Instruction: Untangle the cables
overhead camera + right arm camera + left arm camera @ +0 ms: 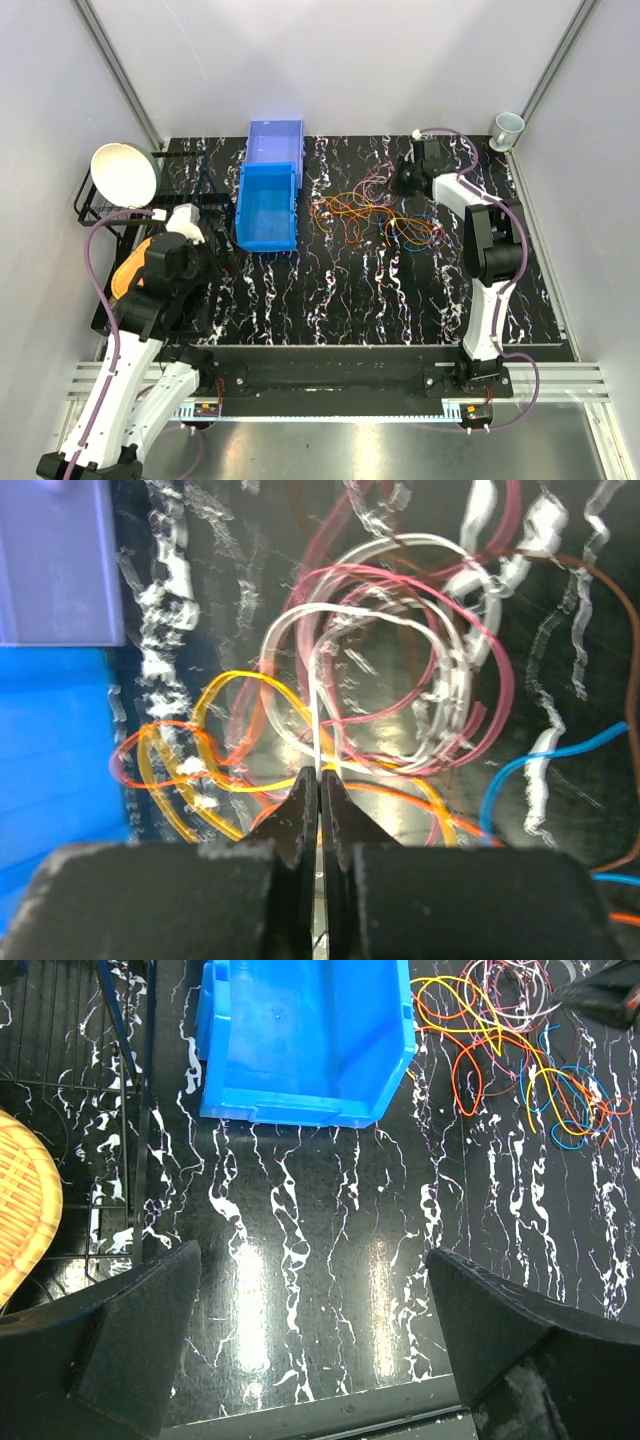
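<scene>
Cables (350,212) may knot tighter if my right hand (320,780), pinched shut on one white strand (316,710), pulls through the overlapping loops.

From the top the cables (375,215) are too thin to tell strand from strand. In the right wrist view a white strand (316,720) disappears between the pressed-together tips of the right gripper (318,785), and the picture's left edge cuts off the blue bin (50,750).
</scene>
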`<state>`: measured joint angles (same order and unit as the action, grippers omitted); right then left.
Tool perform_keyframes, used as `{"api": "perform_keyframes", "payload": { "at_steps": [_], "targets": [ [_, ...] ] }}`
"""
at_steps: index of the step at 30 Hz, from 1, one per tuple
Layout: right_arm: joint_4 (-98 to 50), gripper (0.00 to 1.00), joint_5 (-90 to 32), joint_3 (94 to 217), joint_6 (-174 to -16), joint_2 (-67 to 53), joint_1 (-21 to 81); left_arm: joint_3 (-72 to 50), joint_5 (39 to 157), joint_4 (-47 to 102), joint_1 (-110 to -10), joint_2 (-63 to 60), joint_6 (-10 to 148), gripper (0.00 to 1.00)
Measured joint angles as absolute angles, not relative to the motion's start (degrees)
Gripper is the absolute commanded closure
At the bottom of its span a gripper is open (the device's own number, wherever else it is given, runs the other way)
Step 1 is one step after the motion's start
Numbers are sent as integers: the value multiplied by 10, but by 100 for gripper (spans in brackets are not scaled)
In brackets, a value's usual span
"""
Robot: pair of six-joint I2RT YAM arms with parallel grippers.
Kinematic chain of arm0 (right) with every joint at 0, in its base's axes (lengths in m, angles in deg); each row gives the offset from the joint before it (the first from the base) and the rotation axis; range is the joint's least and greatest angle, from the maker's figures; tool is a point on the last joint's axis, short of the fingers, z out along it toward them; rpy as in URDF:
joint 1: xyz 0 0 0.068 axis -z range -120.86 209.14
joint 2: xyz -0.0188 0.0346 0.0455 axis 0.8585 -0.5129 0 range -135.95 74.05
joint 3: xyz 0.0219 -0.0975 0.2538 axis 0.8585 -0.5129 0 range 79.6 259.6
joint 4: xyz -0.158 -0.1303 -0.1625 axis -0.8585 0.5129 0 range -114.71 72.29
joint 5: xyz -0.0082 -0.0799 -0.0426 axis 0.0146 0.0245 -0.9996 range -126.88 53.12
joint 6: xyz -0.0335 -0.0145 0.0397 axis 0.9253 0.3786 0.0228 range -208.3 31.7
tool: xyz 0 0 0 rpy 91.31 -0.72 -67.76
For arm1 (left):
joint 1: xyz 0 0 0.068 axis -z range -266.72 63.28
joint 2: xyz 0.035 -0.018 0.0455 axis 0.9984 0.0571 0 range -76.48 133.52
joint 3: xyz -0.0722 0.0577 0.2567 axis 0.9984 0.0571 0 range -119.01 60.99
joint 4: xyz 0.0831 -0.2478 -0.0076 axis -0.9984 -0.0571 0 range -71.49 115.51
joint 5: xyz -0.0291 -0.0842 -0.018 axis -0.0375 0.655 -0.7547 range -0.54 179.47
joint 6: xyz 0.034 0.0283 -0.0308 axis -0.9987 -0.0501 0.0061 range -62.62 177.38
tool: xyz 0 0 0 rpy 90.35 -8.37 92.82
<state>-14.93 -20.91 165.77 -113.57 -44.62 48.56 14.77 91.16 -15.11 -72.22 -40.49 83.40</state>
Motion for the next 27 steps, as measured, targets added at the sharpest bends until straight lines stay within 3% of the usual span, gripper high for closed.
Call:
{"api": "perform_keyframes", "payload": {
  "at_steps": [7, 15, 21, 27],
  "targets": [
    [-38, 100, -207, 1844, -1130, -396, 431, 148, 912, -151, -732, -397, 834, 1],
    [-30, 100, -156, 2017, -1130, -202, 373, 148, 916, -151, -733, -392, 834, 1],
    [-67, 100, -153, 1899, -1130, -48, 375, 150, 934, -142, -734, -397, 833, 1],
    [-70, 100, -192, 1669, -1136, -27, 374, 158, 965, -129, -729, -395, 838, 1]
  ]
}}
